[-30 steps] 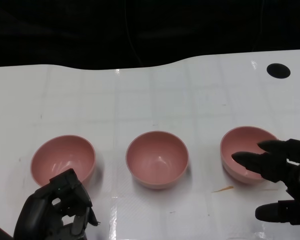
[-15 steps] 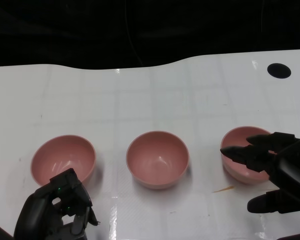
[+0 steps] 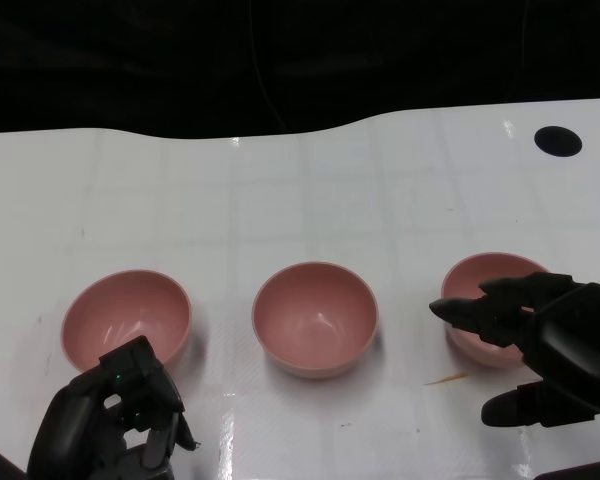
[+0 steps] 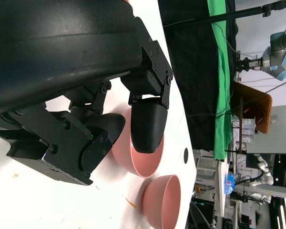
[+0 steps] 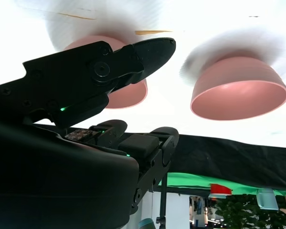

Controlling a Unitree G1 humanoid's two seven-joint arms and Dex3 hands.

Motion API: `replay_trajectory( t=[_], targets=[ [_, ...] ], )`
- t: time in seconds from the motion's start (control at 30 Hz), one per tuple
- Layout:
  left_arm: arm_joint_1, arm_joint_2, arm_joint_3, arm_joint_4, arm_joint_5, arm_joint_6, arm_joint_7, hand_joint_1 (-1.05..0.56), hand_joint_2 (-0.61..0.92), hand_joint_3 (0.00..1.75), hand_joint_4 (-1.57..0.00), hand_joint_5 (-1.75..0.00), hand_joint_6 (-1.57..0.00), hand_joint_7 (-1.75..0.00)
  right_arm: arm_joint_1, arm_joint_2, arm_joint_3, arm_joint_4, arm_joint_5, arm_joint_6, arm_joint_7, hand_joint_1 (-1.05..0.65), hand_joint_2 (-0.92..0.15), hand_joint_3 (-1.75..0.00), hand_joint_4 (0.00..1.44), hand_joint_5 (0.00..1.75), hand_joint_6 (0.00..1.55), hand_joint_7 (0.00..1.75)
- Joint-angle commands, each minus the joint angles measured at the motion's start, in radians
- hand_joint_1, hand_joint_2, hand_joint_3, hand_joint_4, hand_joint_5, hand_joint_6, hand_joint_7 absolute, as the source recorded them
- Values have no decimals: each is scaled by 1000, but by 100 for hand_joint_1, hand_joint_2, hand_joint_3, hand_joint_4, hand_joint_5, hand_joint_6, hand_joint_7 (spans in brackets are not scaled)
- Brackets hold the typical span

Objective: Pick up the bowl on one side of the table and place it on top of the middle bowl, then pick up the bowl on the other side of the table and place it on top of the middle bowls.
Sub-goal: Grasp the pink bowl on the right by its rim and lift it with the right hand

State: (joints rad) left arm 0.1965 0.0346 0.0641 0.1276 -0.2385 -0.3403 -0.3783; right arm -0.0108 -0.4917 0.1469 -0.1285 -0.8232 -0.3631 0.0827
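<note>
The right hand is reaching in from 4 o'clock, fingers spread, the upper ones lying over the rim of the right bowl and the thumb hanging apart below; nothing is being gripped. At 7 o'clock the left hand is sitting low with fingers curled in, holding nothing, just beside the left bowl. The middle bowl is standing between them on the white table.
</note>
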Motion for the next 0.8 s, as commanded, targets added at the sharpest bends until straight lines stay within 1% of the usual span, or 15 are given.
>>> replay_trajectory(
  t=[0.03, 0.17, 0.33, 0.5, 0.67, 0.8],
  targets=[
    [10, 6, 4, -21, -10, 22, 8, 0, 51, 132, -78, -175, -73, -162, -5, -35, -10, 7, 0, 10, -10, -81, -92, -1, 55, 3, 51, 1],
    [18, 2, 2, -36, -3, 35, 16, 1, 54, 128, -77, -175, -72, -164, 3, -57, -20, 15, 8, 19, -9, -82, -92, -2, 55, 2, 51, 1],
    [21, 3, 0, -48, 2, 42, 21, 1, 56, 127, -77, -175, -71, -165, 9, -73, -25, 27, 11, 29, -9, -83, -92, -4, 57, 2, 52, 1],
    [20, 4, -2, -46, 10, 36, 26, 0, 55, 127, -76, -175, -70, -165, 1, -82, -15, 43, -3, 44, -10, -83, -92, -5, 59, 2, 54, 1],
    [16, 2, 1, -37, -3, 36, 21, 1, 54, 128, -77, -175, -71, -165, -13, -88, 0, 57, -19, 77, 19, -83, -92, -5, 58, 1, 54, 1],
    [16, 2, -1, -39, -2, 37, 22, 1, 55, 128, -77, -175, -71, -165, -29, -87, 19, 86, -22, 80, 11, -83, -92, -3, 59, 1, 55, 1]
  ],
)
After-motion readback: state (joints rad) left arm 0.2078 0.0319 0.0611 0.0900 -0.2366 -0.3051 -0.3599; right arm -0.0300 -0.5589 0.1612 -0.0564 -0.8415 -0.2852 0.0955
